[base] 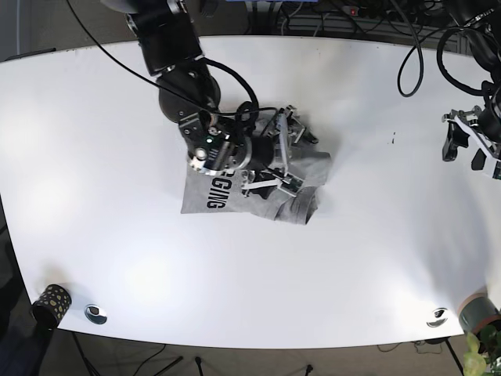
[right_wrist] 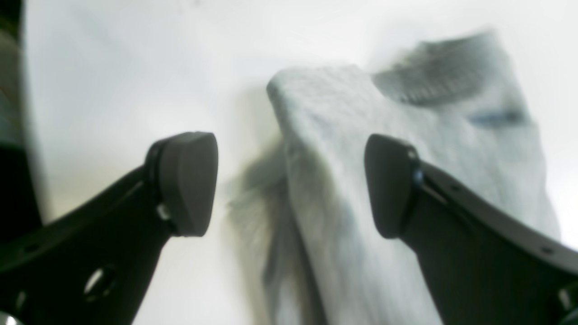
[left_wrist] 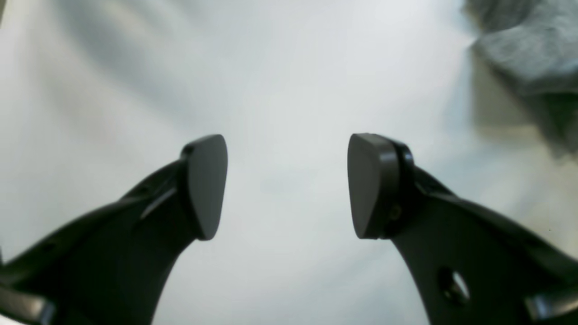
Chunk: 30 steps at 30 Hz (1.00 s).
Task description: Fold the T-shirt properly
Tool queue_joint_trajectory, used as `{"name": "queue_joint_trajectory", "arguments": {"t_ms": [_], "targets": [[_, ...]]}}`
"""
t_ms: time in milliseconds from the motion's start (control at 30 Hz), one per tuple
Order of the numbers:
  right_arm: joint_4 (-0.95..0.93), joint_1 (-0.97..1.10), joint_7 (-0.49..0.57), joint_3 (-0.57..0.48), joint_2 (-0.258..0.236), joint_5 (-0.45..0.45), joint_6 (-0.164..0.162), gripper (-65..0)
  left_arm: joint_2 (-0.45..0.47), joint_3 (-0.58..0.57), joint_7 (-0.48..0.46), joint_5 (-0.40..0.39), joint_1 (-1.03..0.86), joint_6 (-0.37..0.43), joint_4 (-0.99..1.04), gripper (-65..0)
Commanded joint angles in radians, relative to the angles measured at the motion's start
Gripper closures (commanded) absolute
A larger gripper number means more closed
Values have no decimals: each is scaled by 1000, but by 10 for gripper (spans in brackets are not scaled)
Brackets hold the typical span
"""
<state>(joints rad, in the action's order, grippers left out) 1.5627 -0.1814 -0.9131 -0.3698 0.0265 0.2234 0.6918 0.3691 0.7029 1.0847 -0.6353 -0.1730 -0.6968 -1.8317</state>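
Grey T-shirt (base: 258, 188) bunched mid white worktop (base: 94, 172). Right end effector (right_wrist: 291, 185) over shirt, jaws apart, empty. Left end effector (left_wrist: 287, 185) at worktop's edge, well apart, jaws apart, empty.

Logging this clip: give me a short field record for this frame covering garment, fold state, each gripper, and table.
garment: grey T-shirt with dark lettering, near the table centre
fold state: bunched and partly folded, not a neat rectangle
right gripper: open, directly over the shirt, nothing between its fingers
left gripper: open, empty; the base view shows its arm far off at the table edge, away from the shirt
table: white, with small round objects along its near edge
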Motion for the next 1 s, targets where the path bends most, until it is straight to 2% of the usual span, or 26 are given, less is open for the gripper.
{"name": "queue_joint_trajectory", "arguments": {"t_ms": [0, 100, 233, 267, 367, 400, 467, 600, 667, 733, 800, 967], "targets": [[-23, -33, 75, -13, 43, -66, 6, -474, 15, 11, -16, 1, -12, -1, -10, -385], [-80, -36, 139, -30, 68, -173, 6, -474, 12, 7, -16, 12, -23, -1, -13, -385], [-130, -34, 208, -34, 88, -256, 6, -466, 9, 10, -16, 13, -33, -1, -9, -385], [-144, -34, 230, -34, 88, -269, 6, -453, 9, 10, -16, 13, -41, -1, -9, -385], [-207, -33, 329, -33, 89, -319, 6, -349, 9, 10, -16, 12, -50, -1, -13, -385], [-235, -33, 361, -31, 89, -339, -4, -301, 8, 10, -16, 12, -50, -1, -13, -385], [-276, -33, 414, -31, 89, -371, -47, -235, 8, 10, -16, 12, -50, -1, -10, -385], [-315, -33, 486, -30, 86, -385, -154, -193, 8, 8, -16, 12, -52, -1, -9, -385], [-315, -28, 510, -30, 76, -382, -192, -160, 8, 7, -16, 12, -56, -1, -9, -385], [-313, -25, 519, -30, 69, -382, -211, -86, 8, 5, -16, 12, -56, -1, -9, -385], [-284, -23, 518, -30, 68, -382, -212, 0, 8, 4, -16, 12, -56, -1, -9, -385], [-133, 35, 478, -30, 65, -381, -209, 0, 8, 4, -16, 12, -55, -1, -7, -385]]}}
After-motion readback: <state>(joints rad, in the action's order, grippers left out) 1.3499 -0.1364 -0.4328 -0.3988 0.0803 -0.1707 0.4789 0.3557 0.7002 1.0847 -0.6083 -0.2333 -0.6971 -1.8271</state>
